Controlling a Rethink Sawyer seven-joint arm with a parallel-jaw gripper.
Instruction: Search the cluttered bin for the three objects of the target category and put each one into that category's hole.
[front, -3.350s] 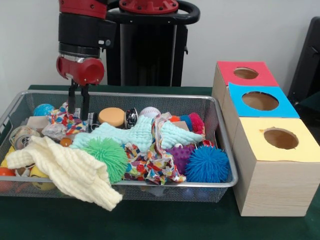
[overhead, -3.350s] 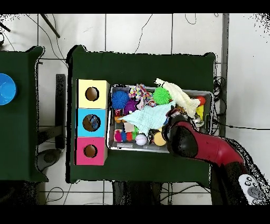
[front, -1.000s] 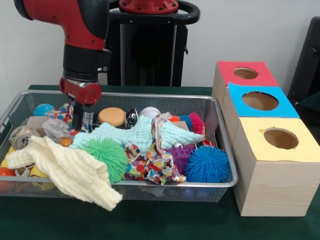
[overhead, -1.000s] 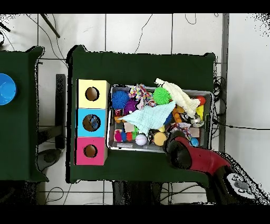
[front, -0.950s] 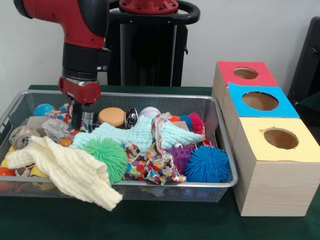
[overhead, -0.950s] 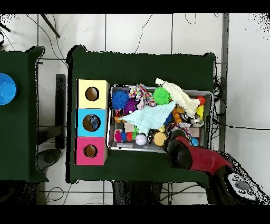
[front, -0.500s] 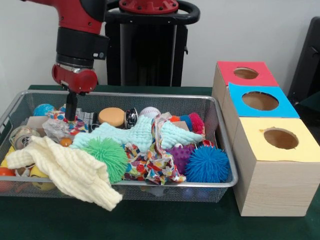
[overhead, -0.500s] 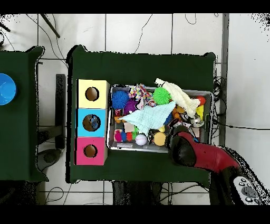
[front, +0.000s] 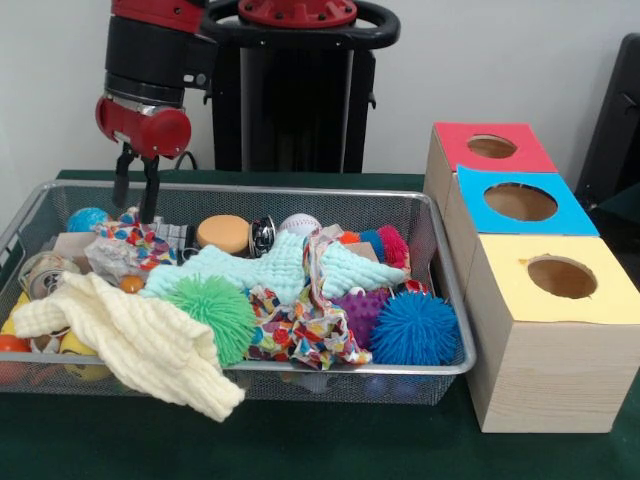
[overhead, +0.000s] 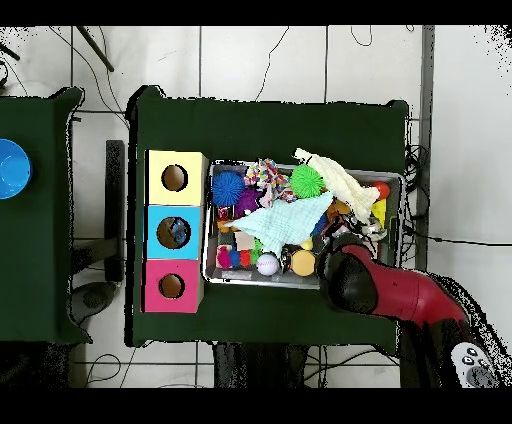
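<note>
Basically: dark green table (front: 300, 450) against a plain pale wall; overhead shows white tiled floor (overhead: 260, 60) with cables strewn over it, and a second green table at one side carrying a blue bowl (overhead: 12, 168).

Wire mesh bin (front: 440, 300) sits on the table, packed with clutter. Just beside it, a row of three wooden boxes with round holes on top: red box (front: 492, 147), blue box (front: 520, 203), yellow box (front: 560, 278).

Gripper (front: 135, 207) hangs over the bin's far left corner in the front view, fingers fully open, holding nothing. Tips are level with the bin rim, just above a patterned multicolour cloth (front: 135, 240).

Bin contents relative to the gripper (front view sides):
- small blue ball (front: 86, 219) just left of the tips
- tan disc (front: 223, 233) just right, then a white baseball (front: 299, 224) further right
- mint cloth (front: 275, 268) across the middle
- green spiky ball (front: 213, 313) and cream knit cloth (front: 140, 340) nearer the front, the cloth draped over the front rim
- purple spiky ball (front: 362, 310) and blue spiky ball (front: 414, 328) at the right front, well apart from the gripper

Overhead, the red arm (overhead: 400, 295) covers the gripper's corner of the bin.
</note>
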